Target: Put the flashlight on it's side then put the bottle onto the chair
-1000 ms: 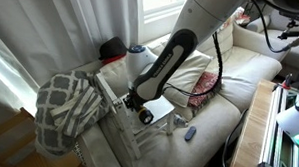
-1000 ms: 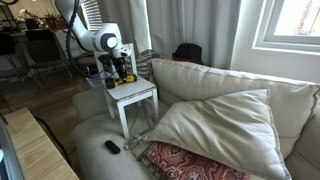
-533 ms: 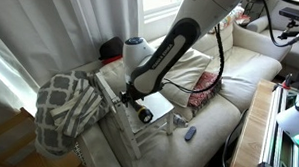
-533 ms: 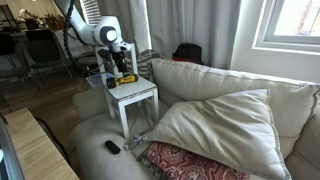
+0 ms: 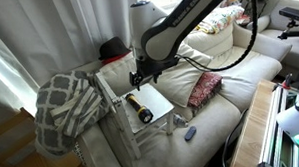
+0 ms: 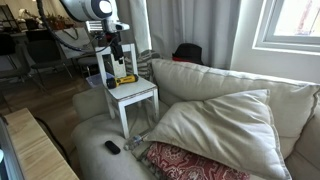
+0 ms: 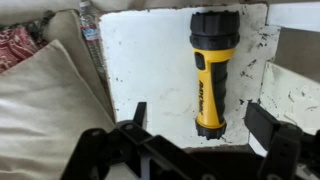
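Your wrist view shows the bottle (image 7: 92,30) just off the chair's (image 7: 150,70) left edge, while the flashlight (image 7: 212,70) lies on its side toward the seat's right edge, as both exterior views confirm, and your claw (image 7: 198,112) hangs spread and empty above it.

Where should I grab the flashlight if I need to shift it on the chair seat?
Take the flashlight by its yellow barrel from straight above, with the jaws across its width. It lies flat on its side on the chair seat, and the barrel is slimmer than the black head.
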